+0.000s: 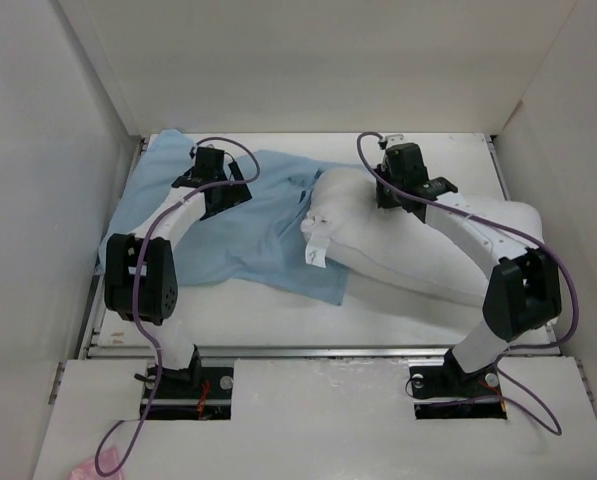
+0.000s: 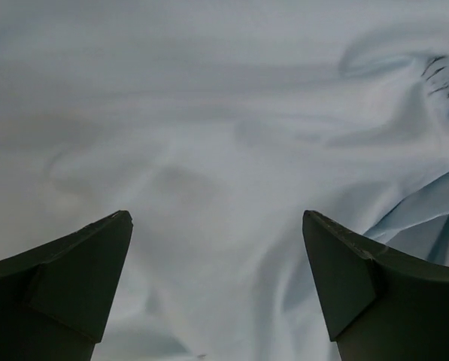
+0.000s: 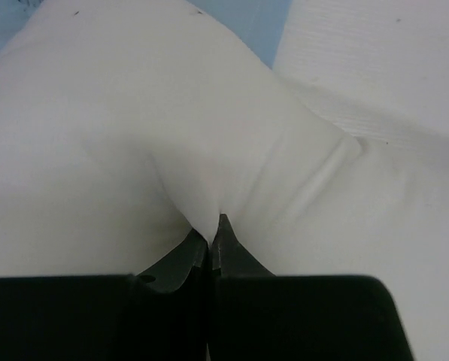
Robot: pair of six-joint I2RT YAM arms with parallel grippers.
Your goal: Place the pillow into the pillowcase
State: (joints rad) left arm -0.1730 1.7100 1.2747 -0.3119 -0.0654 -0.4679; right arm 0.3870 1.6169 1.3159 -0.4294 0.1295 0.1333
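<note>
The white pillow (image 1: pixel 398 245) lies on the right half of the table, its left end with a white tag (image 1: pixel 315 256) resting on the light-blue pillowcase (image 1: pixel 248 235). The pillowcase lies flat and wrinkled on the left half. My right gripper (image 1: pixel 393 195) is shut on a pinch of the pillow's fabric (image 3: pixel 209 188) near its far left part. My left gripper (image 1: pixel 218 195) is open just above the pillowcase (image 2: pixel 209 150), its fingers (image 2: pixel 81 263) wide apart with only blue cloth between them.
White walls close in the table on the left, back and right. The table's front edge (image 1: pixel 318 350) runs just before the arm bases. A pink scrap (image 1: pixel 83 468) lies at the near left corner.
</note>
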